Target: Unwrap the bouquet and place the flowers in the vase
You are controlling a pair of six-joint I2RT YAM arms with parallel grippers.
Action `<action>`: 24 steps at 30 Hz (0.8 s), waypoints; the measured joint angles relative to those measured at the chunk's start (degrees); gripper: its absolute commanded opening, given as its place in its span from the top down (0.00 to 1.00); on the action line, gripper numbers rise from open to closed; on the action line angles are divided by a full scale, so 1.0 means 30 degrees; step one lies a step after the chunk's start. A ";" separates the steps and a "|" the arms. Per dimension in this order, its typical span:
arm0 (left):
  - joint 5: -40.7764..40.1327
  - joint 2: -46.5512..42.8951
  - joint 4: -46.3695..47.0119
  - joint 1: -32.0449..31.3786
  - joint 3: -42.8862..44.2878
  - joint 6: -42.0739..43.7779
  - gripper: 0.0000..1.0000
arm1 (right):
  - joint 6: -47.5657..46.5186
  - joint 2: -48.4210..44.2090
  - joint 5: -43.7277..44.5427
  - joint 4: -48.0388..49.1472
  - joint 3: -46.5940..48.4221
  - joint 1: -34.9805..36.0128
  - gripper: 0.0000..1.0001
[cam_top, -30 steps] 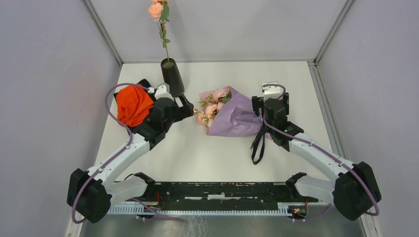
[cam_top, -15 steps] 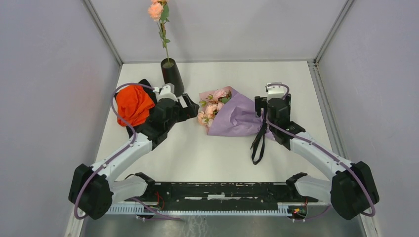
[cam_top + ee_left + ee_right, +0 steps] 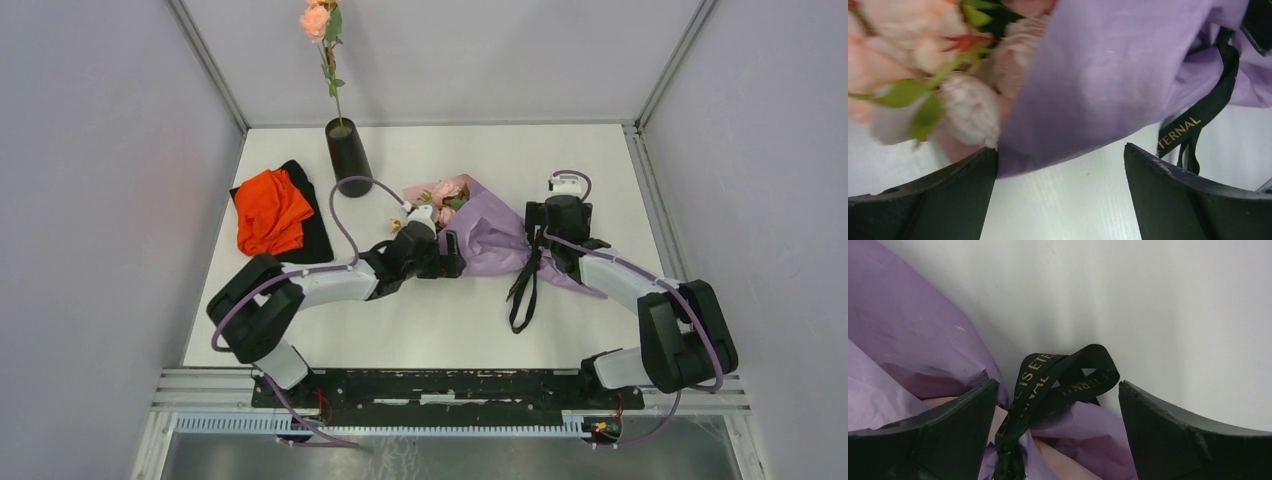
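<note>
The table [image 3: 420,320] is white and flat. Near the upper left of the top view, a vase [image 3: 349,160] stands on it. Below and left of the vase lies a flat black cloth [image 3: 318,238]. In the middle, the bouquet [image 3: 490,235] lies on its side with its roses pointing up and left. Its black ribbon [image 3: 522,295] trails down onto the table.
</note>
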 measured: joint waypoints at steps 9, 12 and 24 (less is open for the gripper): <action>-0.1064 0.2718 -0.0525 -0.1333 0.2696 -0.0117 0.00 | 0.0342 -0.0386 -0.1661 0.0495 -0.1683 -0.0095 0.06; -0.2171 0.3242 -0.1158 -0.1275 0.3628 -0.0117 0.00 | 0.0306 -0.1231 -0.2062 0.0437 -0.2171 0.0146 0.06; -0.4269 0.7111 -0.3993 0.0503 0.8561 -0.0080 0.00 | 0.0845 -0.1676 -0.2951 0.0306 -0.2273 0.3643 0.07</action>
